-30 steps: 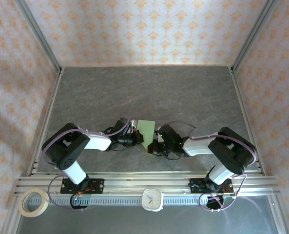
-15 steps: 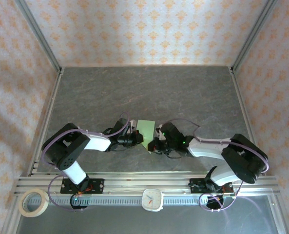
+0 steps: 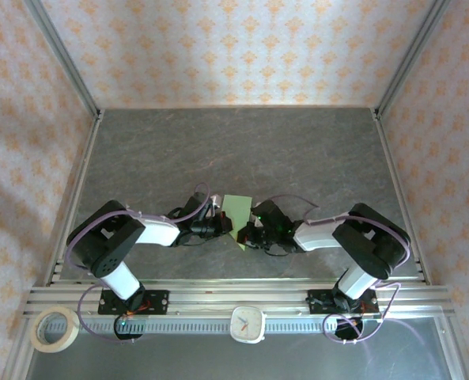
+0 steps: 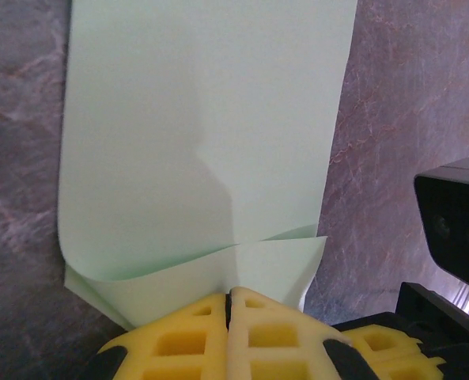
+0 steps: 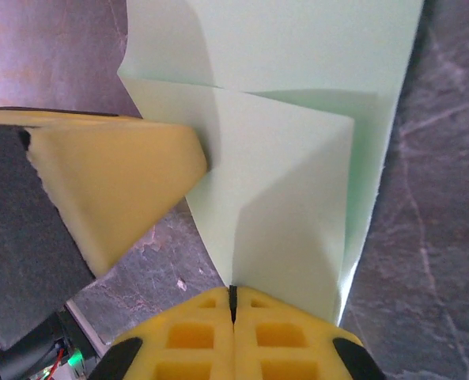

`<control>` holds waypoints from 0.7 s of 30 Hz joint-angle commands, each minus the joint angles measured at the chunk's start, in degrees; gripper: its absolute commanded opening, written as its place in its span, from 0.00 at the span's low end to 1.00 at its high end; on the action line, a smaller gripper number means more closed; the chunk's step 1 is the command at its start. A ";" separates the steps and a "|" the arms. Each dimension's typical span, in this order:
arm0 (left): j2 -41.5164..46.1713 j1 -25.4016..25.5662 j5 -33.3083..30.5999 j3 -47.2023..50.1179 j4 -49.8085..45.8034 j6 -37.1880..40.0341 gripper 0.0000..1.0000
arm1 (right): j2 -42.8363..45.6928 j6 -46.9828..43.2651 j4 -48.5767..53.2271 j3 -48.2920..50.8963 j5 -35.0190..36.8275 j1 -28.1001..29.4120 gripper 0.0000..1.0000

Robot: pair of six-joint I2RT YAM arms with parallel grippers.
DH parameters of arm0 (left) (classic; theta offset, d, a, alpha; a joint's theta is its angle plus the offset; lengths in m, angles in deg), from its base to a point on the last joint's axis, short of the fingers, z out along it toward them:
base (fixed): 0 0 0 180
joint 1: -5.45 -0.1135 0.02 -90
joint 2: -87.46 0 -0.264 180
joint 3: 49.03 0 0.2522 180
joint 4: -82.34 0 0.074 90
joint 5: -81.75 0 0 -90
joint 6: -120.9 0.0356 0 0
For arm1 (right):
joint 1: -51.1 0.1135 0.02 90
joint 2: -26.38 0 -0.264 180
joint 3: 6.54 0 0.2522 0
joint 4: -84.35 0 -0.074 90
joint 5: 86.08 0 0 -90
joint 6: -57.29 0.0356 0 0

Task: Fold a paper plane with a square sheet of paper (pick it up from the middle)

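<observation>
The square sheet of paper (image 3: 236, 211) is pale green and lies on the dark table between the two arms, with a corner flap folded over. In the left wrist view the sheet (image 4: 202, 134) fills the upper part, and my left gripper (image 4: 229, 294) is shut on its near folded edge. In the right wrist view the sheet (image 5: 297, 150) rises from my right gripper (image 5: 233, 291), which is shut on a creased flap. The left gripper's yellow finger (image 5: 115, 182) touches the paper from the left. From above, the left gripper (image 3: 223, 225) and right gripper (image 3: 246, 235) meet at the sheet's near corner.
A tape roll (image 3: 54, 328) and a white square clock (image 3: 247, 324) sit on the near shelf in front of the aluminium rail (image 3: 234, 297). Patterned walls with metal posts enclose the table (image 3: 242, 150) on three sides.
The right arm's elbow swung out to the right and came back in. Both grippers stayed shut at the paper, which barely shifted.
</observation>
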 commanded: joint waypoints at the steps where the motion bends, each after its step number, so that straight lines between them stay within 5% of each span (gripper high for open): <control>1: 3.23 0.31 -2.12 -1.82 -3.33 2.11 0.01 | -1.44 0.09 7.33 3.28 2.36 0.24 0.00; 10: 4.94 3.00 -1.98 0.21 -2.53 0.08 0.00 | -2.90 0.16 6.90 2.05 2.36 0.15 0.00; 21: -1.27 0.37 -6.00 -0.92 -5.72 3.57 0.00 | -2.55 -0.56 7.79 3.05 2.86 0.15 0.00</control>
